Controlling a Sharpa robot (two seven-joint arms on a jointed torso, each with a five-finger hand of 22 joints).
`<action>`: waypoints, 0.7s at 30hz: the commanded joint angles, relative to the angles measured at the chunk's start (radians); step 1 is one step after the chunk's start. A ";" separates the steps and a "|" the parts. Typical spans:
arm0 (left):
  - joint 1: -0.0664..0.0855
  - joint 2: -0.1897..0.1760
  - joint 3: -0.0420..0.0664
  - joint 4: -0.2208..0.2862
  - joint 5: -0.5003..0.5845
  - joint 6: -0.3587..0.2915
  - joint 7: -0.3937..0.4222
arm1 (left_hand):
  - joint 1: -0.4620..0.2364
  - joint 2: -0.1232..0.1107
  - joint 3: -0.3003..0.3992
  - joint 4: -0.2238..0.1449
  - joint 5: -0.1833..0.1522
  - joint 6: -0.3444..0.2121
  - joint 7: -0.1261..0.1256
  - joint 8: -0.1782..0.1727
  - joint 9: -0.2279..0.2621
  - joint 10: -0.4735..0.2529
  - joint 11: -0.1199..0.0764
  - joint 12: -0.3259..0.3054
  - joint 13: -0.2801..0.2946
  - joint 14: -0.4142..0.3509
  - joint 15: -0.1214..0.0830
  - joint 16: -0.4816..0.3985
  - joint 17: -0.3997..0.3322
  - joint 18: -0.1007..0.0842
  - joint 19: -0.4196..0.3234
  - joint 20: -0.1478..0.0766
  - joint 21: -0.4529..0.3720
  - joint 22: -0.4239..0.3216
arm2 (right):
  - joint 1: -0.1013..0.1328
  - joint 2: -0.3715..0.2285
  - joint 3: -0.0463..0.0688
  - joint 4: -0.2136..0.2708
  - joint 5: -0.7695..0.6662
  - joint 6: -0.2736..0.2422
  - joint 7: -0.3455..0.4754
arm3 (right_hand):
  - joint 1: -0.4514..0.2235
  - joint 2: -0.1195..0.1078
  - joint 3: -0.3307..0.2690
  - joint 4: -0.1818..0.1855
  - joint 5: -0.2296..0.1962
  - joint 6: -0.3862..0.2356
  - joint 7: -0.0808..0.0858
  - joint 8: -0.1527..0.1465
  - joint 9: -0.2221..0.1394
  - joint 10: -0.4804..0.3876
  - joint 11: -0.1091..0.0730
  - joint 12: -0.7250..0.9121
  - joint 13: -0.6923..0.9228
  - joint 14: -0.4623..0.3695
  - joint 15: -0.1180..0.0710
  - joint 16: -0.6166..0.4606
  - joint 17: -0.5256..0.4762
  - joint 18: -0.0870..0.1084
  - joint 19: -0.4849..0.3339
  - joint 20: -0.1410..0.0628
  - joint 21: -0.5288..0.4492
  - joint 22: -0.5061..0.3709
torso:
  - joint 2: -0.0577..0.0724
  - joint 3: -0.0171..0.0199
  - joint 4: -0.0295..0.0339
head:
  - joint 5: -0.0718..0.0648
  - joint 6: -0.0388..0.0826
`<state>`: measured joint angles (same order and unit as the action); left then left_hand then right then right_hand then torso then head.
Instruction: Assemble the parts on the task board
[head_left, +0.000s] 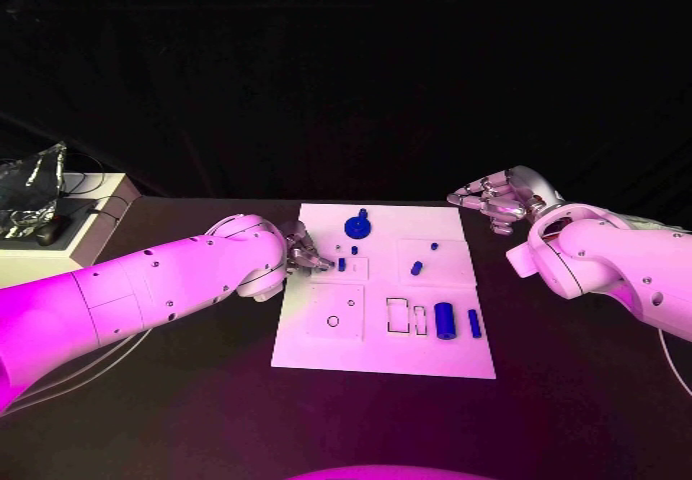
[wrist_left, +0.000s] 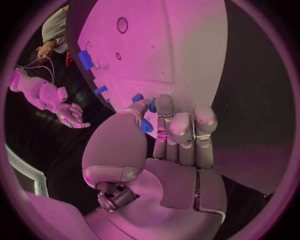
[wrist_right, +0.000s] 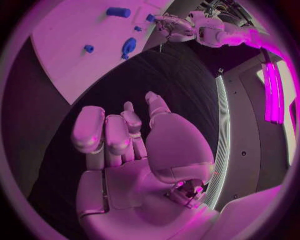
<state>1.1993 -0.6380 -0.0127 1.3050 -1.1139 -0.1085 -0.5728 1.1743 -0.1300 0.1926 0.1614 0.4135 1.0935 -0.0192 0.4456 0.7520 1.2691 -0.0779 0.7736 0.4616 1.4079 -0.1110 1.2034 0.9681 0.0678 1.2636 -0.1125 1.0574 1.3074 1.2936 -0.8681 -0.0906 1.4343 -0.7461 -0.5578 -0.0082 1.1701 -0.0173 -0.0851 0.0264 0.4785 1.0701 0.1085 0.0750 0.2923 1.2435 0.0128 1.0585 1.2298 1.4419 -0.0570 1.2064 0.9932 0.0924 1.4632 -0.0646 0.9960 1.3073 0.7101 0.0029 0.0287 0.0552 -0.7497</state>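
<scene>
The white task board (head_left: 382, 350) lies in the middle of the black table. On it are a blue round part (head_left: 358, 227), a small blue peg (head_left: 417, 267), a thick blue cylinder (head_left: 446, 320) and a thin blue bar (head_left: 473, 322). My left hand (head_left: 300, 252) is at the board's left edge; in the left wrist view its thumb and fingers (wrist_left: 164, 106) pinch a small blue part (wrist_left: 146, 125) just over the board (wrist_left: 187, 45). My right hand (head_left: 498, 200) hovers off the board's far right corner, fingers loosely bent and holding nothing (wrist_right: 125, 140).
A white box (head_left: 90, 225) with a crumpled silver bag (head_left: 36, 190) and cables stands at the table's far left. The board has empty rectangular recesses (head_left: 397, 314) and a round hole (head_left: 333, 322) near its front.
</scene>
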 joint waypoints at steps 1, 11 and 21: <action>-0.007 -0.006 -0.002 0.006 0.005 0.030 -0.016 | -0.010 -0.015 -0.023 0.007 -0.005 -0.001 0.003 0.008 0.003 -0.001 0.007 0.007 -0.001 0.001 -0.002 -0.004 0.001 -0.006 0.004 0.004 -0.006 0.022 | 0.000 -0.001 0.000 0.002 -0.008 0.008 0.010 | -0.003 0.005 -0.006 0.000 0.003 -0.003 0.003 -0.007 -0.001 -0.004 0.000 -0.004 0.000 -0.001 -0.001 -0.002 -0.001 0.006 0.068 -0.007 -0.003 0.135 | 0.000 -0.0003 0.0010 | -0.001 0.000; -0.010 -0.025 0.003 0.031 0.003 0.020 -0.024 | 0.019 0.040 -0.344 0.070 -0.073 -0.001 0.009 0.020 0.012 -0.001 0.011 0.013 -0.003 0.001 0.001 -0.003 0.002 -0.005 0.005 0.007 -0.008 0.025 | -0.001 -0.003 0.000 0.002 -0.008 0.008 0.010 | -0.003 0.005 -0.005 -0.001 0.005 -0.003 0.004 -0.007 -0.001 -0.004 0.000 -0.004 0.000 -0.001 -0.001 -0.002 0.000 0.006 0.068 -0.007 -0.004 0.135 | 0.000 -0.0005 0.0013 | -0.002 -0.001; -0.013 -0.051 0.005 0.064 0.009 0.022 -0.023 | 0.037 0.026 -0.339 0.089 -0.075 -0.004 0.009 0.024 0.015 -0.003 0.012 0.015 -0.004 0.001 0.001 -0.002 0.004 -0.004 0.005 0.008 -0.009 0.026 | -0.001 -0.004 0.000 0.001 -0.008 0.008 0.010 | -0.003 0.005 -0.005 -0.001 0.010 -0.004 0.004 -0.007 -0.001 -0.004 0.000 -0.004 -0.001 -0.001 -0.001 -0.003 -0.001 0.006 0.068 -0.007 -0.004 0.135 | 0.000 0.0000 0.0005 | -0.002 0.000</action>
<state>1.1884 -0.6865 -0.0085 1.3609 -1.1139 -0.1035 -0.5909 1.2088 -0.1006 -0.1447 0.2512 0.3435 1.0895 -0.0157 0.4668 0.7662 1.2673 -0.0728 0.7822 0.4588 1.4079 -0.1109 1.2034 0.9719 0.0680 1.2672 -0.1089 1.0535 1.3074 1.2931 -0.8713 -0.0909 1.4344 -0.7460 -0.5579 -0.0079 1.1701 -0.0173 -0.0851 0.0264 0.4826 1.0701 0.1085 0.0750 0.2924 1.2436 0.0129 1.0585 1.2296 1.4419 -0.0570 1.2063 0.9931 0.0923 1.4632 -0.0647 0.9960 1.3081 0.7100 0.0025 0.0297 0.0528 -0.7511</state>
